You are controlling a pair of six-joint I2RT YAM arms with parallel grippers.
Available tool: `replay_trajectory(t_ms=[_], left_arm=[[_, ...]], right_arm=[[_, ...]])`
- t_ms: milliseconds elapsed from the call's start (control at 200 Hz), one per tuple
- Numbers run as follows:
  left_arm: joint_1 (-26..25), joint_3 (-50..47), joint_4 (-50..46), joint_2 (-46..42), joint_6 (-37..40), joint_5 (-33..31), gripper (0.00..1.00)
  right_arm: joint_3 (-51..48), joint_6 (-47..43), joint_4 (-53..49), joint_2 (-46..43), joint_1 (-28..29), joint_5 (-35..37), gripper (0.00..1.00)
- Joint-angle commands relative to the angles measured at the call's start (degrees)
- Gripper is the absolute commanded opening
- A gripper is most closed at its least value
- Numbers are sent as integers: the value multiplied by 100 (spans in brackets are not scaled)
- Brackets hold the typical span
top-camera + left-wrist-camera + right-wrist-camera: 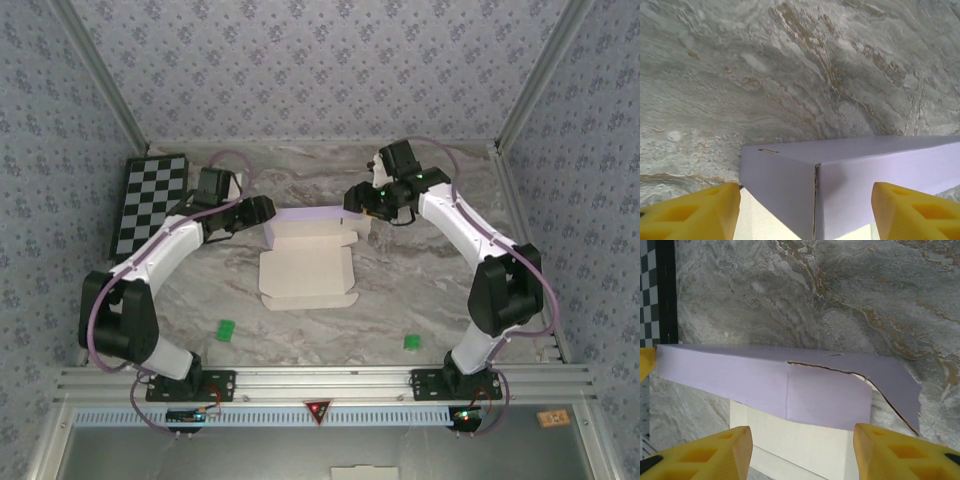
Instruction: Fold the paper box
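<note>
Low in the left wrist view, two yellow fingers (pixel 690 212) of the left claw (pixel 805 212) stand apart, open, straddling an upright lavender corner of the paper box (pixel 865 170) without clearly pressing it. The right claw (pixel 802 452) is open as well, its fingers either side of the raised lavender wall, with cream card below. From above, the box lies mid-frame on the marble bench (pixel 430 285), cream inside up, its rear wall standing between both claws. A checkerboard (pixel 150 200) lies at upper left; two green tags (pixel 226 329) sit lower down.
</note>
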Motion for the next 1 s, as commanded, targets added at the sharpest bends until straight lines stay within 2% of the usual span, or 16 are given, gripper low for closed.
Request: replay_trajectory(t_ms=[0,330,585,775,999], left_arm=[[10,153,-245,123,-116,454,70],[-95,67,-273,168,-434,699,56],[-174,100,-292,235,-599,718,55],[-183,77,-435,315,-551,543,50],[-183,66,-512,348,-572,428,49]], right_arm=[[232,126,-64,144,78,-128,57],[421,151,-76,524,100,-296,57],[361,276,36,670,138,-363,57],[62,627,530,620,148,-505,56],[-58,694,558,314,207,-48,56]])
